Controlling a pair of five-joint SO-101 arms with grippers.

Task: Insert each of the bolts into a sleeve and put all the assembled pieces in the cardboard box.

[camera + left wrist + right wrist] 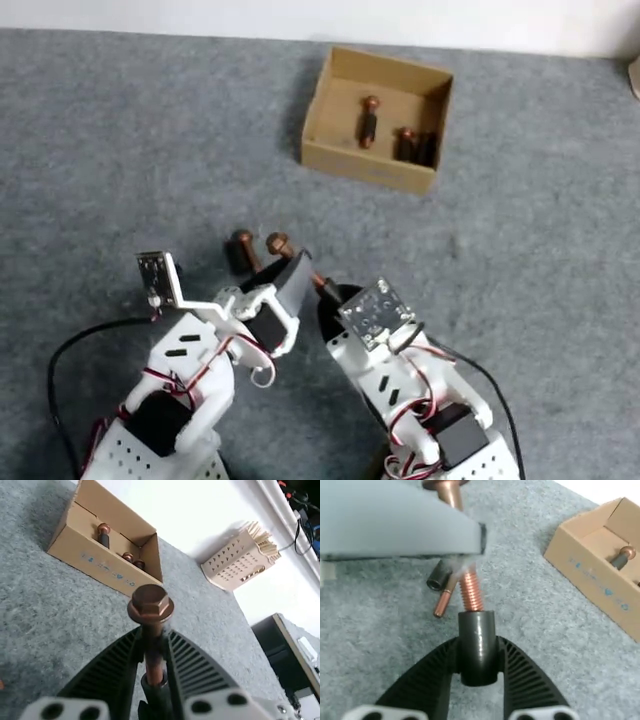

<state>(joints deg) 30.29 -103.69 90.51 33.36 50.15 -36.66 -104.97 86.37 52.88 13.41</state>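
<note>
My left gripper (152, 632) is shut on a copper bolt (150, 605), hex head up. The bolt's threaded tip (470, 592) meets the mouth of a black sleeve (477, 642), on which my right gripper (477, 652) is shut. From above, the two grippers meet at the front middle of the carpet, left gripper (292, 272) beside right gripper (335, 300), with the bolt (279, 243) slanting between them. A second bolt (244, 240) and a loose sleeve (435, 580) lie on the carpet just beyond. The cardboard box (375, 165) at the back holds three assembled pieces (368, 120).
Grey carpet (520, 240) covers the table, with open room on the far left and right. A white perforated holder (239, 560) of wooden sticks stands beyond the box in the left wrist view. Cables loop along the outer sides of both arms.
</note>
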